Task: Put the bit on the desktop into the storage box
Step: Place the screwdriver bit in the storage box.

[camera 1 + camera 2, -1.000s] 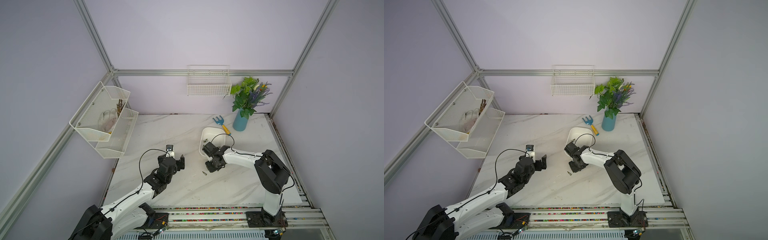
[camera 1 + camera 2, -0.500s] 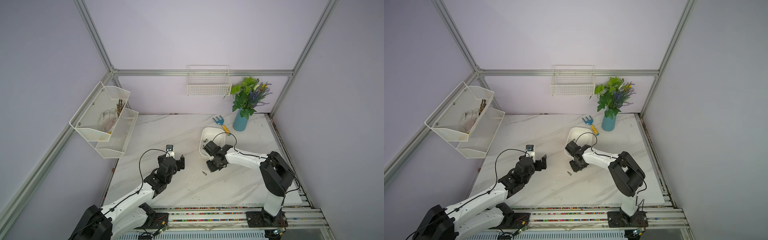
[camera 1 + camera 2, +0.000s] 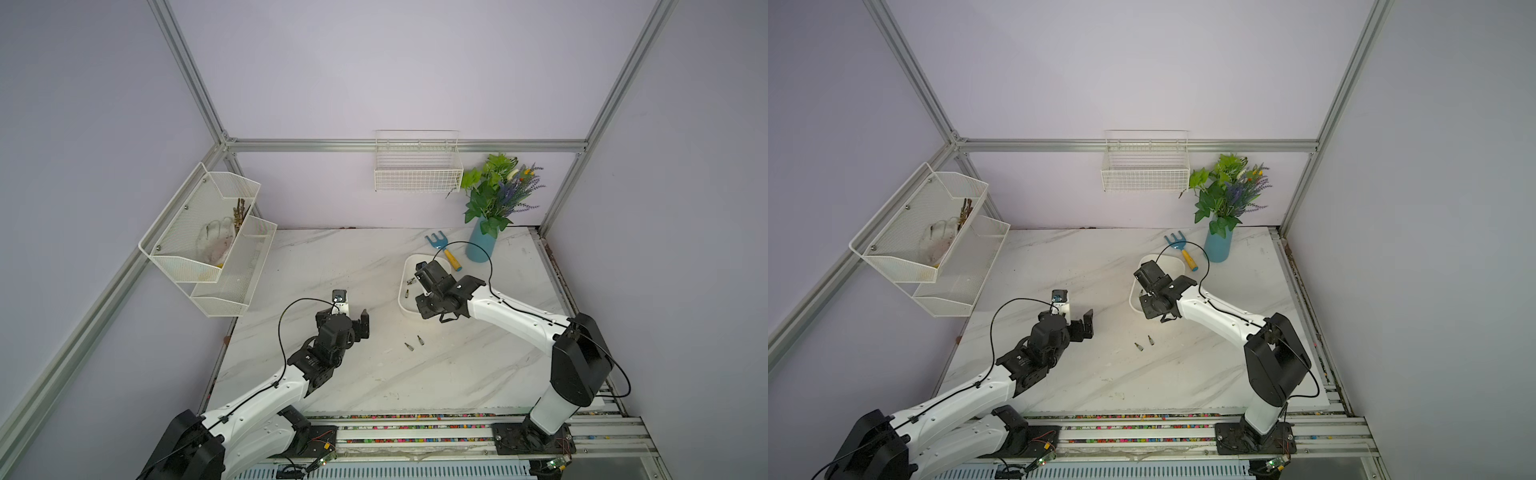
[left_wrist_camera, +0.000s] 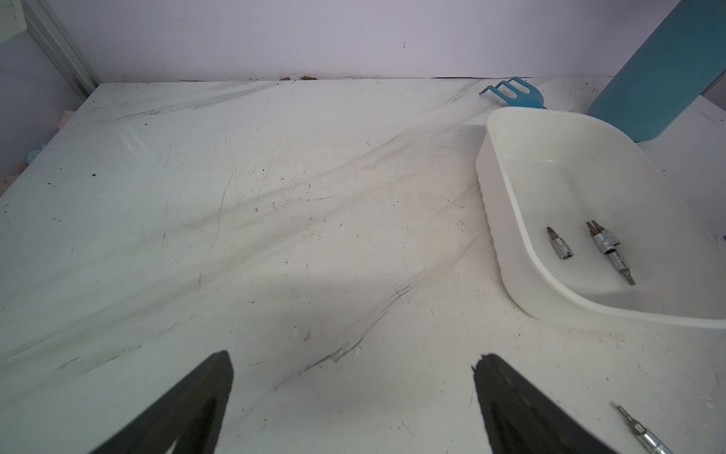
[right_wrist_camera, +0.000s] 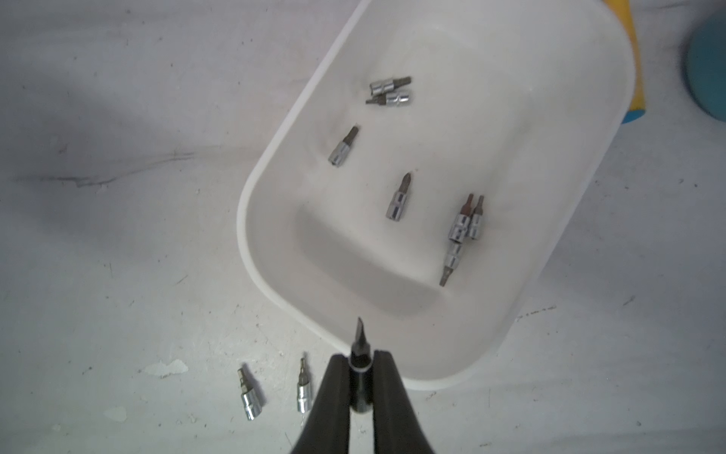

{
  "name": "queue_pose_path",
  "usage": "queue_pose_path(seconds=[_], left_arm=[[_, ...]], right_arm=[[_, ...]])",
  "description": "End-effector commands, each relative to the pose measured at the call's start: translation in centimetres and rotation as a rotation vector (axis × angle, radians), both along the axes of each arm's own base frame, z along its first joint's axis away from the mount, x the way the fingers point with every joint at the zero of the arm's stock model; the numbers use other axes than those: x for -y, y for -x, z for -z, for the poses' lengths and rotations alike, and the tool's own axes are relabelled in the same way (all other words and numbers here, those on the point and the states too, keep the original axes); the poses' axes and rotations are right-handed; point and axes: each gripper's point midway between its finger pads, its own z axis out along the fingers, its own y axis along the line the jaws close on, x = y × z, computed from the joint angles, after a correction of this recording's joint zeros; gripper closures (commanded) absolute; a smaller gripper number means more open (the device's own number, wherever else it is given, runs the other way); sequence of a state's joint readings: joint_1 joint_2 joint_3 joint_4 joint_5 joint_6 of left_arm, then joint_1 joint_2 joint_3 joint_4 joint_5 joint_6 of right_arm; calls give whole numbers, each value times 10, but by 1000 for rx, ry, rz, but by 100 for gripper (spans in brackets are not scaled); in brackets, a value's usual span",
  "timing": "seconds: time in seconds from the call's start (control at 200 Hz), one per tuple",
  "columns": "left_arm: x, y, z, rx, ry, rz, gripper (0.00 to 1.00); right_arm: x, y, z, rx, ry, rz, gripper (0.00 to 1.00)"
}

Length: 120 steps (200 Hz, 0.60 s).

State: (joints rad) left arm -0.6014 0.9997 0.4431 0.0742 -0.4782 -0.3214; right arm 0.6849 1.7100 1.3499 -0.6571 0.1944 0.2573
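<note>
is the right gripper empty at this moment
No, the right gripper is shut on a bit by the storage box rim.

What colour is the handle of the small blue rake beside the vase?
Yellow handle with a blue tip; clearest in a top view.

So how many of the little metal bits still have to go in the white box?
Done: seven bits lie in the storage box. In hand: the right gripper is shut on one bit at the box's rim, not dropped yet. To go: two bits on the desktop beside it. The left gripper is open, empty.
</note>
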Motion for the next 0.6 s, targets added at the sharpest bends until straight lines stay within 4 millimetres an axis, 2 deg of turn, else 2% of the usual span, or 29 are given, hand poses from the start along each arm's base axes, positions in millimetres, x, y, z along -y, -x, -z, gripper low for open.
queue_pose_path(seconds=[0.0, 0.255, 0.47, 0.515, 0.595], left_arm=[[2, -5, -15, 48, 31, 0, 0], [4, -5, -16, 46, 35, 9, 0], [3, -4, -16, 49, 36, 7, 0], [3, -4, -16, 49, 35, 8, 0], [3, -5, -17, 49, 35, 8, 0]], right_arm=[[1, -42, -5, 74, -38, 76, 89], [0, -96, 17, 86, -24, 138, 89], [2, -109, 26, 68, -44, 157, 88], [3, -109, 24, 69, -49, 157, 85], [4, -105, 13, 79, -63, 152, 67]])
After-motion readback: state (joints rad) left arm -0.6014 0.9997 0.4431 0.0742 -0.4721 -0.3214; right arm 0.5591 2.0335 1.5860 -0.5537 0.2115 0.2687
